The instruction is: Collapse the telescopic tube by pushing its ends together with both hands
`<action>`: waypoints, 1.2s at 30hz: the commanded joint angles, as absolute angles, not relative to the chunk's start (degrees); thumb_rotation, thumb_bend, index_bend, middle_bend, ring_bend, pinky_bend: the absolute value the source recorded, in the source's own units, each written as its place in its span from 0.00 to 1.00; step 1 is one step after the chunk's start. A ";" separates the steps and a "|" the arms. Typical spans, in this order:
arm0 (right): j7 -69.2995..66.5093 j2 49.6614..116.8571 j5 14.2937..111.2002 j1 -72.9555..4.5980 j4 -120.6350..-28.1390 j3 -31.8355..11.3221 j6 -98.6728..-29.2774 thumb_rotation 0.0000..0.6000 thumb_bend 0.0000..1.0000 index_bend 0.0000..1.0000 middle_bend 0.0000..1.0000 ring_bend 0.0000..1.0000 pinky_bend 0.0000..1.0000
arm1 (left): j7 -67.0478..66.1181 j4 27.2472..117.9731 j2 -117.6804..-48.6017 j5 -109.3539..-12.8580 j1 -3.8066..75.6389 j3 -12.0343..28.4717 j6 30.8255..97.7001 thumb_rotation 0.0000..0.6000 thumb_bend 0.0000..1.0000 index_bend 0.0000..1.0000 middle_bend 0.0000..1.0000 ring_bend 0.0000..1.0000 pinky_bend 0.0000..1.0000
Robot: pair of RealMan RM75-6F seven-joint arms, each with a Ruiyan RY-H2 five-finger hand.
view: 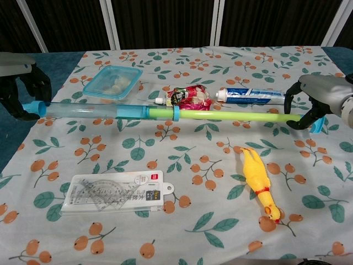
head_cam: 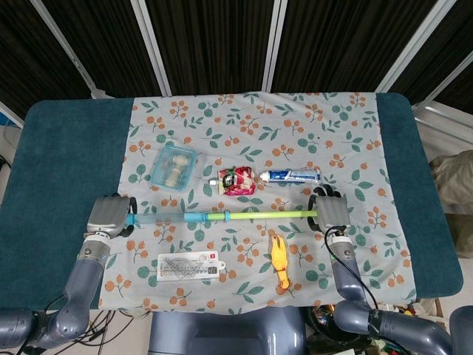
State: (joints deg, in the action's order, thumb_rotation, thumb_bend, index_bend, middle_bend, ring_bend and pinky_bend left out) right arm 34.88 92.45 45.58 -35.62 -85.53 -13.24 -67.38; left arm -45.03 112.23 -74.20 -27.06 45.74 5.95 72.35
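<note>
The telescopic tube point(head_cam: 222, 217) lies stretched out left to right across the floral cloth, a wide pale-blue section on the left and a thin yellow-green section on the right. In the chest view the tube point(view: 165, 113) hangs a little above the cloth. My left hand point(head_cam: 111, 214) holds its blue left end, with the fingers point(view: 38, 83) curled around the cap. At the other end my right hand point(head_cam: 332, 211) holds the yellow-green tip, and its fingers point(view: 309, 113) wrap around it.
Behind the tube lie a clear lidded box point(head_cam: 176, 166), a red snack packet point(head_cam: 238, 180) and a toothpaste tube point(head_cam: 292, 175). In front lie a yellow rubber chicken point(head_cam: 279, 259) and a packaged ruler set point(head_cam: 191, 266). The blue table point(head_cam: 59, 155) reaches past the cloth on both sides.
</note>
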 commanded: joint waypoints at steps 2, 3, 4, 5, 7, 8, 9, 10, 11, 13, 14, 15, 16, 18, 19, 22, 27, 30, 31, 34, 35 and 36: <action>35.03 92.44 45.73 -35.60 -85.69 -13.08 -67.47 1.00 0.43 0.72 0.20 0.10 0.20 | -44.92 112.19 -74.15 -27.09 45.79 6.06 72.27 1.00 0.35 0.54 0.44 0.26 0.37; 35.09 92.45 45.74 -35.59 -85.72 -13.03 -67.51 1.00 0.43 0.72 0.20 0.10 0.20 | -44.90 112.20 -74.12 -27.10 45.79 6.09 72.26 1.00 0.35 0.54 0.44 0.26 0.37; 35.11 92.50 45.70 -35.58 -85.79 -13.03 -67.55 1.00 0.43 0.72 0.20 0.10 0.20 | -44.88 112.22 -74.07 -27.14 45.78 6.07 72.24 1.00 0.35 0.54 0.44 0.26 0.37; 35.13 92.55 45.72 -35.58 -85.88 -13.05 -67.61 1.00 0.43 0.73 0.20 0.10 0.20 | -44.80 112.27 -74.00 -27.17 45.75 6.08 72.23 1.00 0.35 0.54 0.44 0.26 0.37; 35.29 92.58 45.85 -35.64 -86.01 -13.00 -67.70 1.00 0.43 0.73 0.20 0.10 0.20 | -44.74 112.37 -73.83 -27.24 45.70 6.05 72.22 1.00 0.35 0.54 0.44 0.26 0.37; 35.32 92.60 45.90 -35.65 -86.07 -13.02 -67.77 1.00 0.43 0.73 0.20 0.10 0.20 | -44.73 112.41 -73.74 -27.28 45.69 6.04 72.22 1.00 0.35 0.54 0.44 0.26 0.37; 35.33 92.61 45.93 -35.65 -86.18 -13.06 -67.86 1.00 0.43 0.73 0.20 0.10 0.20 | -44.68 112.44 -73.65 -27.34 45.66 6.04 72.24 1.00 0.35 0.54 0.44 0.26 0.37; 35.37 92.61 45.94 -35.66 -86.26 -13.10 -67.95 1.00 0.43 0.73 0.20 0.10 0.20 | -44.61 112.49 -73.59 -27.39 45.64 6.06 72.23 1.00 0.35 0.54 0.44 0.26 0.37; 35.41 92.60 45.94 -35.66 -86.29 -13.11 -67.99 1.00 0.43 0.73 0.20 0.10 0.20 | -44.57 112.52 -73.55 -27.41 45.63 6.06 72.20 1.00 0.35 0.54 0.44 0.26 0.37; 35.50 92.57 45.88 -35.68 -86.33 -13.19 -68.08 1.00 0.43 0.73 0.20 0.10 0.20 | -44.58 112.58 -73.47 -27.48 45.65 6.02 72.09 1.00 0.35 0.54 0.44 0.26 0.37; 35.51 92.54 45.87 -35.67 -86.37 -13.22 -68.13 1.00 0.43 0.73 0.20 0.10 0.20 | -44.56 112.58 -73.44 -27.52 45.64 5.97 72.01 1.00 0.35 0.54 0.44 0.26 0.37; 35.55 92.51 45.87 -35.66 -86.38 -13.21 -68.14 1.00 0.43 0.73 0.20 0.10 0.20 | -44.54 112.56 -73.44 -27.51 45.64 5.95 71.95 1.00 0.35 0.54 0.44 0.26 0.37; 35.60 92.47 45.86 -35.65 -86.42 -13.18 -68.15 1.00 0.43 0.73 0.21 0.10 0.20 | -44.54 112.51 -73.43 -27.50 45.65 5.94 71.89 1.00 0.35 0.54 0.44 0.26 0.37; 35.62 92.41 45.88 -35.62 -86.47 -13.19 -68.22 1.00 0.43 0.74 0.21 0.10 0.20 | -44.44 112.47 -73.45 -27.52 45.64 5.94 71.84 1.00 0.35 0.54 0.44 0.26 0.37; 35.62 92.36 45.84 -35.61 -86.53 -13.21 -68.22 1.00 0.43 0.74 0.21 0.10 0.20 | -44.44 112.46 -73.47 -27.54 45.64 5.92 71.82 1.00 0.35 0.54 0.44 0.26 0.37; 35.65 92.29 45.80 -35.60 -86.59 -13.23 -68.24 1.00 0.43 0.74 0.21 0.10 0.20 | -44.45 112.46 -73.49 -27.61 45.64 5.87 71.83 1.00 0.35 0.54 0.44 0.26 0.37; 35.74 92.25 45.78 -35.61 -86.79 -13.25 -68.28 1.00 0.43 0.74 0.21 0.10 0.20 | -44.47 112.50 -73.45 -27.67 45.68 5.89 71.89 1.00 0.35 0.54 0.44 0.26 0.37; 35.86 92.30 45.82 -35.68 -86.84 -13.23 -68.32 1.00 0.43 0.74 0.21 0.10 0.20 | -44.46 112.55 -73.44 -27.65 45.73 5.94 71.88 1.00 0.35 0.54 0.44 0.26 0.37; 35.89 92.32 45.80 -35.68 -86.86 -13.23 -68.34 1.00 0.44 0.74 0.21 0.10 0.20 | -44.49 112.55 -73.46 -27.67 45.73 5.91 71.90 1.00 0.35 0.54 0.44 0.26 0.37; 35.94 92.39 45.91 -35.70 -86.94 -13.17 -68.38 1.00 0.44 0.75 0.21 0.10 0.20 | -44.49 112.58 -73.55 -27.60 45.77 5.93 71.90 1.00 0.35 0.54 0.43 0.26 0.37; 35.95 92.41 45.94 -35.71 -86.95 -13.14 -68.38 1.00 0.44 0.75 0.21 0.10 0.20 | -44.54 112.57 -73.57 -27.60 45.79 5.91 71.90 1.00 0.35 0.54 0.44 0.26 0.37; 35.95 92.43 46.00 -35.71 -86.97 -13.11 -68.40 1.00 0.44 0.75 0.21 0.10 0.20 | -44.59 112.59 -73.62 -27.60 45.82 5.89 71.89 1.00 0.35 0.54 0.44 0.26 0.37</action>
State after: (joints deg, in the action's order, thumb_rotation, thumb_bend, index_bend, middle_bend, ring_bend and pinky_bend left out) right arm 35.94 92.44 45.99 -35.71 -86.97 -13.12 -68.40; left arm -44.58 112.59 -73.62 -27.60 45.82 5.90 71.89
